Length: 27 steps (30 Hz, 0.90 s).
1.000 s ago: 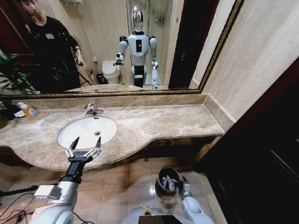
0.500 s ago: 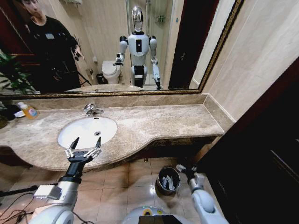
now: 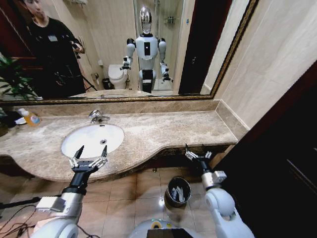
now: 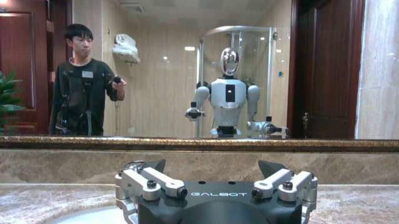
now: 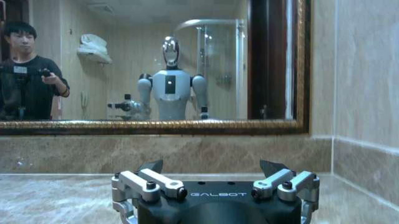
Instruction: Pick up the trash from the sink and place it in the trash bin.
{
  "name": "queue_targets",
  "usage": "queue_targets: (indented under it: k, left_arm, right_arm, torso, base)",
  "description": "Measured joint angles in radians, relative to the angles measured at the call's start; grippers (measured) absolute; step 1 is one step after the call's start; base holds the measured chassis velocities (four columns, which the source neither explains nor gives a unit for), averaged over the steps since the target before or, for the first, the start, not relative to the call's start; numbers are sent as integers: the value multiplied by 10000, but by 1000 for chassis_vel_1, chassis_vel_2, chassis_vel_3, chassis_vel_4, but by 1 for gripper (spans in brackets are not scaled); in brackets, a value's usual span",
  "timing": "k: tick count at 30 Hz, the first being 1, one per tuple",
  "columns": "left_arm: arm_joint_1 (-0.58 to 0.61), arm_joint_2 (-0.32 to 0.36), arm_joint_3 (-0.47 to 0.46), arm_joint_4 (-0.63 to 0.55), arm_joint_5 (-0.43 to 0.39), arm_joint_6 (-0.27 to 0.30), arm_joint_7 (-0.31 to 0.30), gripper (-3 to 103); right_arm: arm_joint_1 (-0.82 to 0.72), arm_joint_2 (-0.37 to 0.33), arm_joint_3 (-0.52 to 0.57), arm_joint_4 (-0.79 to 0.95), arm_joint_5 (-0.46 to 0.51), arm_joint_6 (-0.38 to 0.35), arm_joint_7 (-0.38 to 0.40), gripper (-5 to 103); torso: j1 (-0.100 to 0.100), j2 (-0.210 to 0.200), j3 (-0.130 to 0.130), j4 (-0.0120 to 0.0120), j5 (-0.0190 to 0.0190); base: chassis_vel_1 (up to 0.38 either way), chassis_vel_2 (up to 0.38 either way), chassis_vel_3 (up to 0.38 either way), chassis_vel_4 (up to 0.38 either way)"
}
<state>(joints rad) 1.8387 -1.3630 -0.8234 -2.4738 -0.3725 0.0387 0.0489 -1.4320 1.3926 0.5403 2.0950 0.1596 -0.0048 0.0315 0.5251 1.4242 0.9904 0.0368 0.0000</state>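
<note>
The white oval sink (image 3: pixel 89 141) is set in the marble counter, with a chrome faucet (image 3: pixel 98 116) behind it. My left gripper (image 3: pixel 92 148) hovers open over the sink's front rim, holding nothing; the left wrist view shows it (image 4: pixel 213 164) facing the mirror with the sink rim (image 4: pixel 93 215) below. The trash bin (image 3: pixel 170 197) stands on the floor tiles under the counter's curve, with white trash pieces (image 3: pixel 179 192) inside. My right gripper (image 3: pixel 196 150) is open and empty above counter height, up and to the right of the bin; it (image 5: pixel 212 164) faces the back wall.
An orange-liquid soap bottle (image 3: pixel 31 118) stands at the counter's far left beside a plant (image 3: pixel 11 79). The marble counter (image 3: pixel 173 129) runs right to a tiled wall. A dark wooden door (image 3: pixel 287 163) closes off the right side. A person is reflected in the mirror.
My right arm has risen from the trash bin's mouth to above counter height, its gripper open. The left arm has not moved.
</note>
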Motion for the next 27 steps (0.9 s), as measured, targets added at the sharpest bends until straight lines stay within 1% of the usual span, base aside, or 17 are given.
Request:
queue_targets:
  k: [1,5,27]
  left_arm:
    - [0,0,1,0,0,0,0,100]
    - [0,0,0,0,0,0,0,100]
    - [0,0,1,0,0,0,0,100]
  right_arm:
    - [203,-64,-38,40,0,-258,152,100]
    - [367,-126,-101,62,21,-497,343,100]
    - [355,-132,-109,-10,76,-515,372,100]
  torso:
    - [0,0,0,1,0]
    - [0,0,0,0,0]
    - [-1,0,0,0,0]
  base:
    - [0,0,0,0]
    - [0,0,0,0]
    - [0,0,0,0]
